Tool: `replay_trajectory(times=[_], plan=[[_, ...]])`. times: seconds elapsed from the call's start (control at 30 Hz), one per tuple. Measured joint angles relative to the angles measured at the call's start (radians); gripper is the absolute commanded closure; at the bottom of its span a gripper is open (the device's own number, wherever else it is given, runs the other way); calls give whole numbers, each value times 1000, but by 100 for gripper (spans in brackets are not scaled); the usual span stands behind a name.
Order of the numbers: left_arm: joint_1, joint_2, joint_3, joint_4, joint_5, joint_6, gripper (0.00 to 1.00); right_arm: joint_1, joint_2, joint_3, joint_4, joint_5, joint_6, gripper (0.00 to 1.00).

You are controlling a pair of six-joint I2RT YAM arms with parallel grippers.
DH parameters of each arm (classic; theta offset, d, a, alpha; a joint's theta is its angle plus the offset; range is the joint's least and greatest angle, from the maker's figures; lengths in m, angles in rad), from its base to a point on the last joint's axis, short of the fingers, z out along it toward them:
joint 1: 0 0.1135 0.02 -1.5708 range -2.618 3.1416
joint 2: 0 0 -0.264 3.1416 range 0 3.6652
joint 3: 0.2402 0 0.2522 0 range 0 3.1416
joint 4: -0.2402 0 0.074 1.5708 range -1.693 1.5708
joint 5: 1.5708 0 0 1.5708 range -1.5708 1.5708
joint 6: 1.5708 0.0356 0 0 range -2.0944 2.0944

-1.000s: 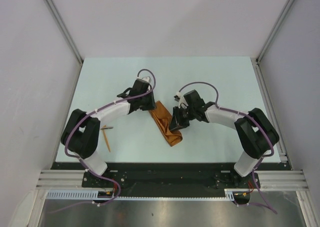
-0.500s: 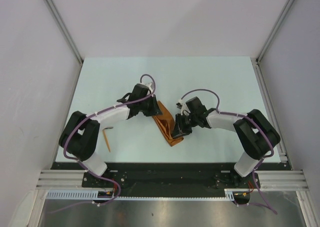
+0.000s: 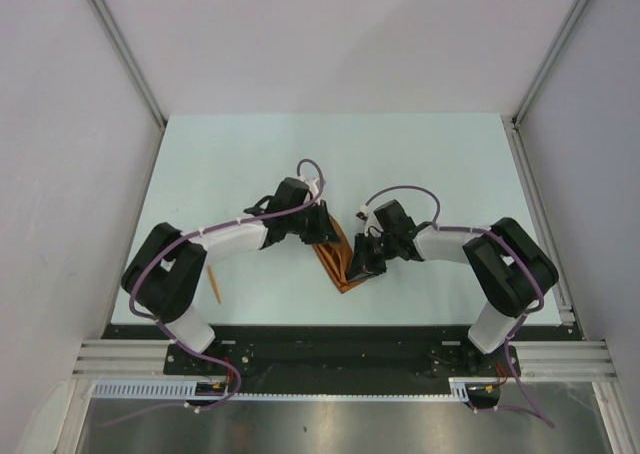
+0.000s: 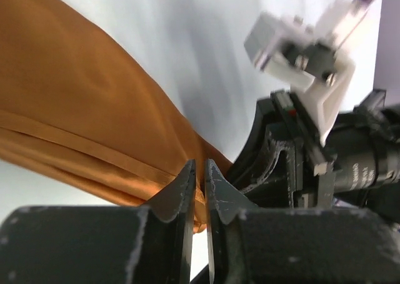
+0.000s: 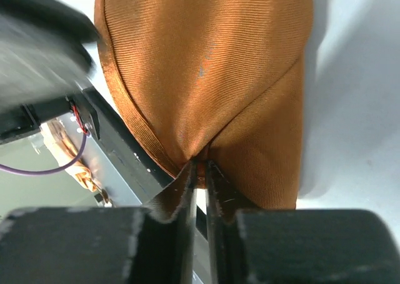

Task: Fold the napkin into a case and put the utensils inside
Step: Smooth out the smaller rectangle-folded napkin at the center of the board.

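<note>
The napkin [image 3: 338, 259] lies as a narrow, layered strip on the pale table [image 3: 430, 154], running on a slant near the front edge, right between my two arms. From above, its far end sits under the left gripper [image 3: 320, 230] and its near end under the right gripper [image 3: 358, 265], so the two tools stand close together with the cloth spanning the short gap between them.

On the left wrist camera, the left gripper [image 4: 199, 181] has its jaws pressed almost together, with nothing pinched in the slit and the rust-orange cloth [image 4: 75, 109] below the fingertips. The folded layers run off to the left as long parallel hems, and the black body of the other tool fills the right side of that view.

On the right wrist camera, the right gripper [image 5: 199, 171] is pinching the cloth [image 5: 206, 65]. The fabric gathers into a point exactly where the fingertips meet and fans out above them in two overlapping flaps.

Off to the left, just beside the left arm [image 3: 230, 236], a slim orange stick [image 3: 213, 285] lies on the table, well apart from the cloth. I take it for one of the utensils, though it is too small to be sure.
</note>
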State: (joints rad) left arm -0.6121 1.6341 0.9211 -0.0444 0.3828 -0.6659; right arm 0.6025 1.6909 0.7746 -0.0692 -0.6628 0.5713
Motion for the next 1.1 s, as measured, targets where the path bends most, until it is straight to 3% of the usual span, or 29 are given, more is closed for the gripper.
replay_trajectory(times=[0.17,0.3,0.57,0.7,0.8,0.93,1.1], plan=[[-21,25,-46,36,17,-17,89,-33,-41,16,-53,18,0,66],[-21,32,-77,38,11,-18,88,-78,-102,79,-95,38,-8,62],[0,-43,-60,-28,-57,0,64,-111,-26,252,-98,50,-36,61],[71,-64,16,-43,-74,12,65,-110,89,358,-82,58,-37,62],[116,-52,89,-93,-124,39,73,-107,171,432,-64,72,-26,62],[135,32,208,-133,-227,95,76,-97,265,496,-15,92,-2,67],[133,117,228,-166,-311,146,72,-79,345,526,27,101,39,84]])
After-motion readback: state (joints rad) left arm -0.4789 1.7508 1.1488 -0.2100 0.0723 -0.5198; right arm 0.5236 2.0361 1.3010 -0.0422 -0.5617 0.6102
